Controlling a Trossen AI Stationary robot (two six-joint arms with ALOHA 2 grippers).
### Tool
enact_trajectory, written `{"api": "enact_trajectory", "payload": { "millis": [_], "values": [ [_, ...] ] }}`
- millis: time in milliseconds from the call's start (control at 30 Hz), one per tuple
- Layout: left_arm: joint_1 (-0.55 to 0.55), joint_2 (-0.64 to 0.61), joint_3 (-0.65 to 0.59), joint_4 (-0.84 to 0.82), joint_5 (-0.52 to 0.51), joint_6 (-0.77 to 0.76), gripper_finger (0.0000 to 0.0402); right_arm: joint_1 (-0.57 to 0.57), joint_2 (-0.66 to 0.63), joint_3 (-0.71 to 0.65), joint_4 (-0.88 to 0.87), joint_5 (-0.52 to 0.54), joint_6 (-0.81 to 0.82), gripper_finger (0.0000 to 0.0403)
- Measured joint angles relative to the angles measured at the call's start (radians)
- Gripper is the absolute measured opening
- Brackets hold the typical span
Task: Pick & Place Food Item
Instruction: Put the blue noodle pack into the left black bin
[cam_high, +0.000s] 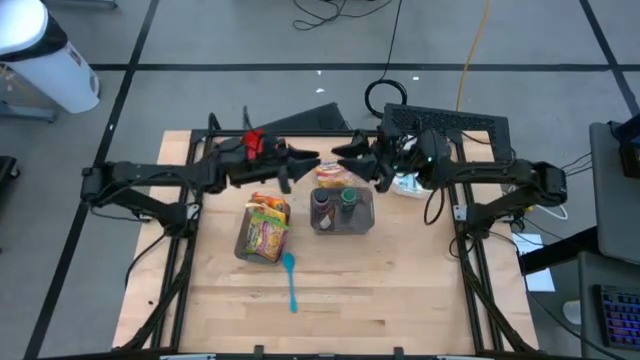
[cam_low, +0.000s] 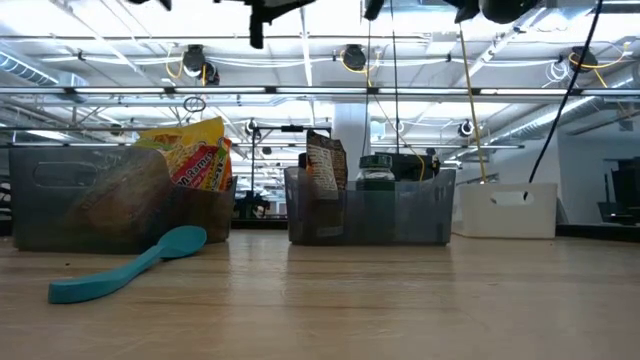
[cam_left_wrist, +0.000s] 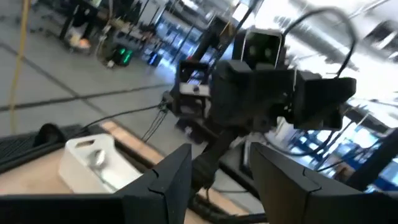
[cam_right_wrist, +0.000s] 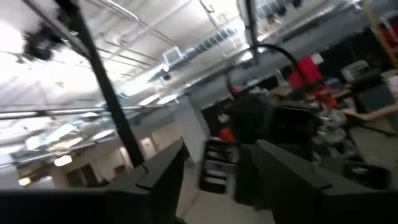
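High view shows the right gripper (cam_high: 345, 158) open and empty, with the snack packet (cam_high: 333, 176) in the clear bin (cam_high: 365, 222) at its 7 o'clock; the left gripper (cam_high: 303, 165) is similarly near.

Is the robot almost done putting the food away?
Some looks done: snack bags sit in the left bin, and jars plus a packet in the right bin. Nothing is in hand: the left gripper and right gripper hang open and empty above the bins. The spoon lies loose on the table.
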Motion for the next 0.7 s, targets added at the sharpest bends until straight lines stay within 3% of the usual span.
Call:
{"api": "enact_trajectory", "payload": {
  "millis": [233,500,700],
  "values": [
    [0.035,0.063,0.142,-0.184,0.003,0.008,0.0172,-0.107,-0.065,-0.002,-0.276,-0.017,-0.009,0.0251],
    [0.136,0.065,0.151,-0.221,0.007,-0.024,0.0172,-0.149,-0.094,-0.002,-0.414,-0.018,-0.090,0.0267],
    [0.258,0.064,0.151,-0.288,0.170,-0.048,0.0173,-0.190,-0.062,-0.002,-0.413,-0.014,-0.046,0.0259]
  ]
}}
